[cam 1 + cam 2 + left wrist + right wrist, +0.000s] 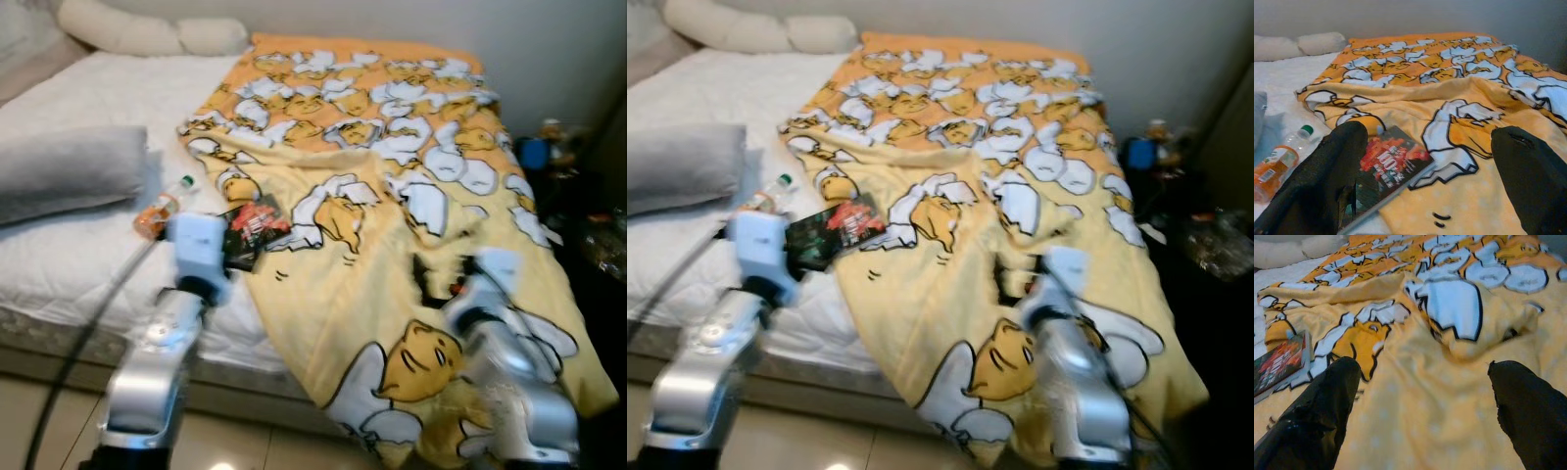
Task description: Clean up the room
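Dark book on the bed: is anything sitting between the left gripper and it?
Nothing visible. The left gripper, jaws open, hovers just short of the dark red-covered book, which lies partly on the yellow cartoon blanket. The orange-labelled plastic bottle lies off to the side.

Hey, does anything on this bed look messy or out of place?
Yes. A bottle and a book lie loose on the mattress, and the yellow blanket is rumpled, hanging off the bed's foot.
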Available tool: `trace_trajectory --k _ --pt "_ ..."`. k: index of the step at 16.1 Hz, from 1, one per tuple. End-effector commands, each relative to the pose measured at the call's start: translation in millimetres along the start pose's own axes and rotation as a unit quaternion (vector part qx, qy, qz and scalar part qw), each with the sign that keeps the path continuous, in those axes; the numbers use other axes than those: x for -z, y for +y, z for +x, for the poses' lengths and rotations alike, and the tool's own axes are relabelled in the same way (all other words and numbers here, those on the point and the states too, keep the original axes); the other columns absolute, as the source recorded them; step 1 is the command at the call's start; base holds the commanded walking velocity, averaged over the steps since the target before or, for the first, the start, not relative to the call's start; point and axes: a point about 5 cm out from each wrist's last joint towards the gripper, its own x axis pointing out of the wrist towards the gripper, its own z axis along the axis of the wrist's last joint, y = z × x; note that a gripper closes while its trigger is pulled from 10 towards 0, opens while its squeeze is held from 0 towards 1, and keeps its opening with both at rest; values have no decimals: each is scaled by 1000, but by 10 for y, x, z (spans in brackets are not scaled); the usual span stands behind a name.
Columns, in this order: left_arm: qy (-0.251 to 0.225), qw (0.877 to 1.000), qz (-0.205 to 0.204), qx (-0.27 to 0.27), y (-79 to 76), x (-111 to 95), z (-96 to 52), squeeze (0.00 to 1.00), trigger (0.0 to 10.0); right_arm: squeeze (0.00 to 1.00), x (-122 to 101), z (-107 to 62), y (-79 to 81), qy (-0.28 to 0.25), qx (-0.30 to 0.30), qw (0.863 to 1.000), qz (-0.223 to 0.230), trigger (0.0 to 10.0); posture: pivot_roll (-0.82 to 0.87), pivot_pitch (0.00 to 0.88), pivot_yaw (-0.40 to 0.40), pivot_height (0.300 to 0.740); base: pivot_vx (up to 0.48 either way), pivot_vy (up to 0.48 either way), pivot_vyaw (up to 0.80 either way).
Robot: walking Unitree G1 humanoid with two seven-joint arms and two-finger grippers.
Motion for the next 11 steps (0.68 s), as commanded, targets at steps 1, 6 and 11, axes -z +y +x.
trace_trajectory --k 1,6,11 --pt "3 1000 6 -18 103 4 -7 0 10000 0 -38 29 110 -7 -19 1000 0 10000 47 0 35 740 330 0 0" --pt "2 1000 -4 -13 80 18 -9 0 10000 0 -28 40 97 1 -21 1000 -9 10000 46 0 32 740 131 0 0" --pt "11 1000 5 -10 96 40 5 0 10000 0 36 37 83 20 -15 1000 7 10000 49 0 36 740 0 254 0"
